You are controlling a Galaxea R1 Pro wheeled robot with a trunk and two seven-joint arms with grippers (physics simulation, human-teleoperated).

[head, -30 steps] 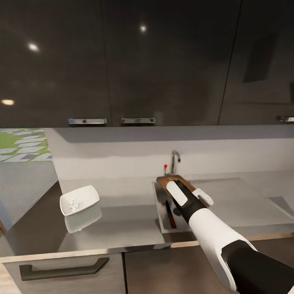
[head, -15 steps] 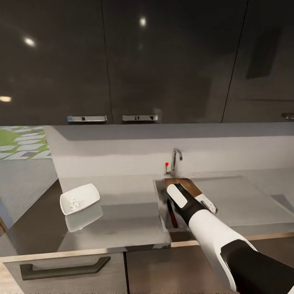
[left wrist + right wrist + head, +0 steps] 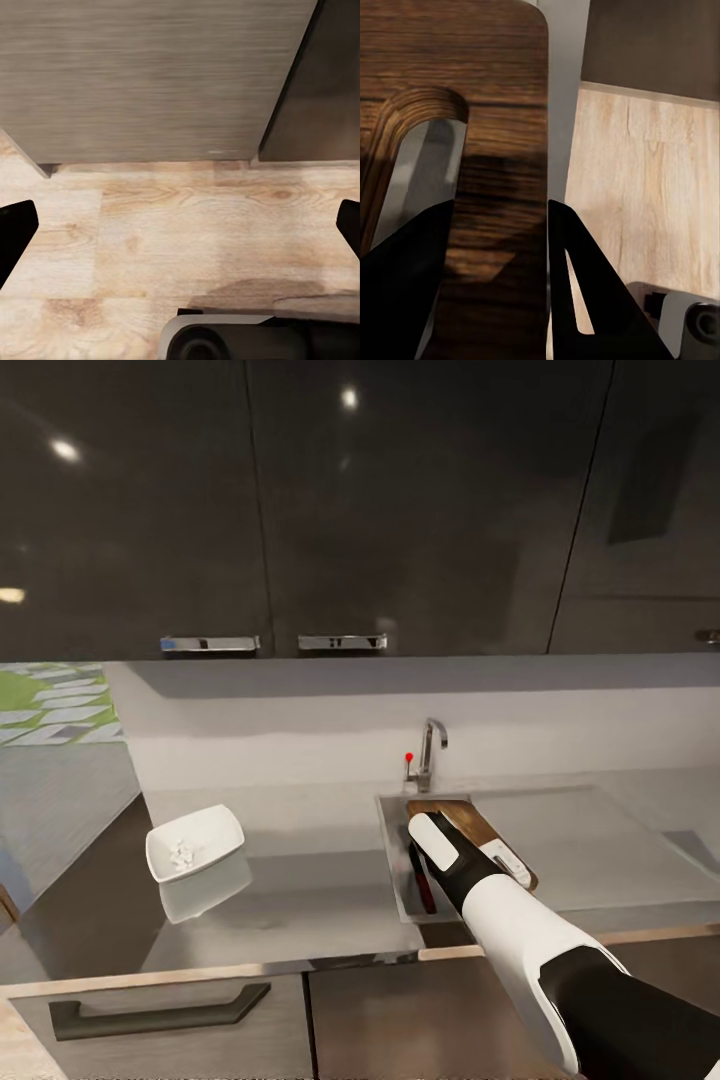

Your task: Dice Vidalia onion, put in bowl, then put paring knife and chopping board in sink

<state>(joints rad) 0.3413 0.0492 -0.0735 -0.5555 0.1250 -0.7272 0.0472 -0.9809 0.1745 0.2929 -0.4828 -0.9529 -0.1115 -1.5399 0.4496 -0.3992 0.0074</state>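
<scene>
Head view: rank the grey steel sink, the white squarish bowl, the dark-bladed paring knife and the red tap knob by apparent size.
1. The grey steel sink with its drainboard.
2. The glossy white squarish bowl.
3. The paring knife with the dark blade, partly hidden by the right arm, so its full length is unsure.
4. The red tap knob.

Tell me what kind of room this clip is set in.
A kitchen, rendered in simulation: a steel sink with a chrome tap, a grey countertop, and dark wall cabinets above.

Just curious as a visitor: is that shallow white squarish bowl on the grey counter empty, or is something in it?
Not empty. The white bowl holds a small cluster of tiny white cubes, the diced onion.
</scene>
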